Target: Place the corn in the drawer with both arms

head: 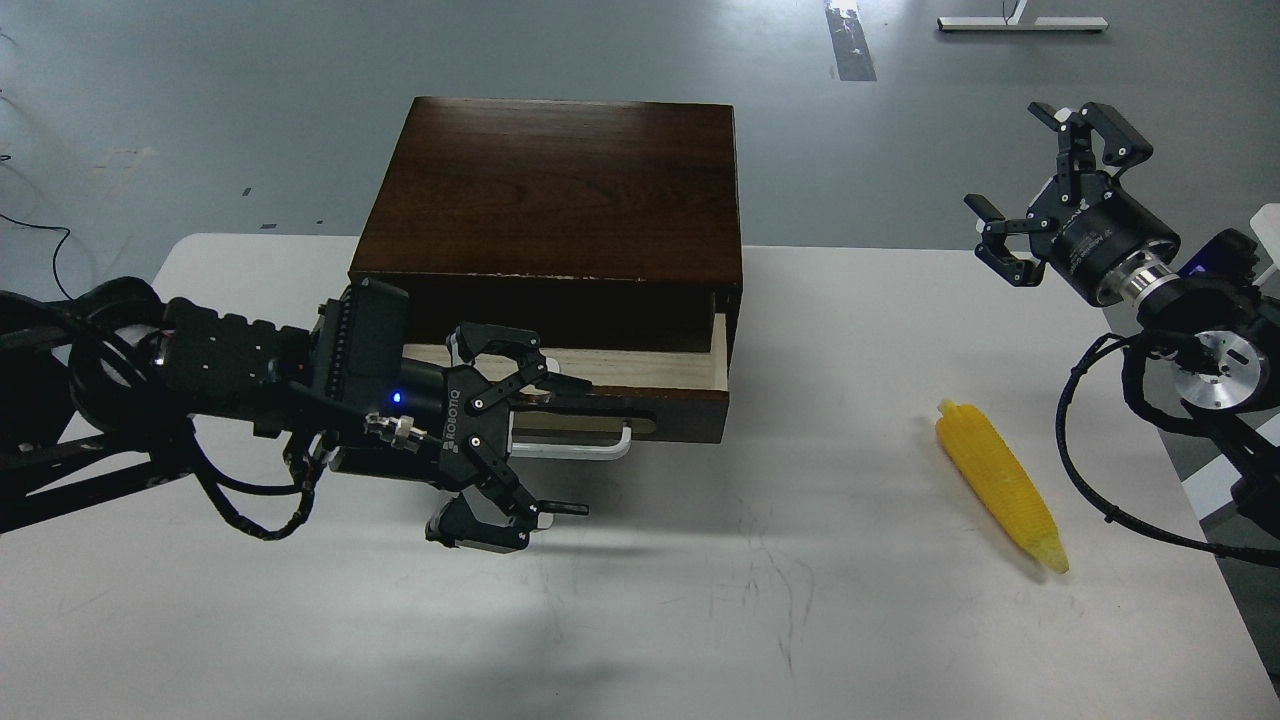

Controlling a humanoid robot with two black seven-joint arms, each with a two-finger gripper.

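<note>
The yellow corn (1001, 485) lies on the white table at the right, pale tip toward the front. The drawer (640, 398) is pulled partly out of the dark cabinet, showing its pale wood inside and its white bar handle (580, 449). My left gripper (555, 445) is open right in front of the drawer's left half, one finger above the drawer front, the other below the handle. My right gripper (1040, 190) is open and empty, raised beyond the table's right rear, well away from the corn.
The dark wooden cabinet (555, 200) stands at the table's back middle. The white table (760, 620) ends at a right edge just beyond the corn. Grey floor lies behind, and cables hang from both arms.
</note>
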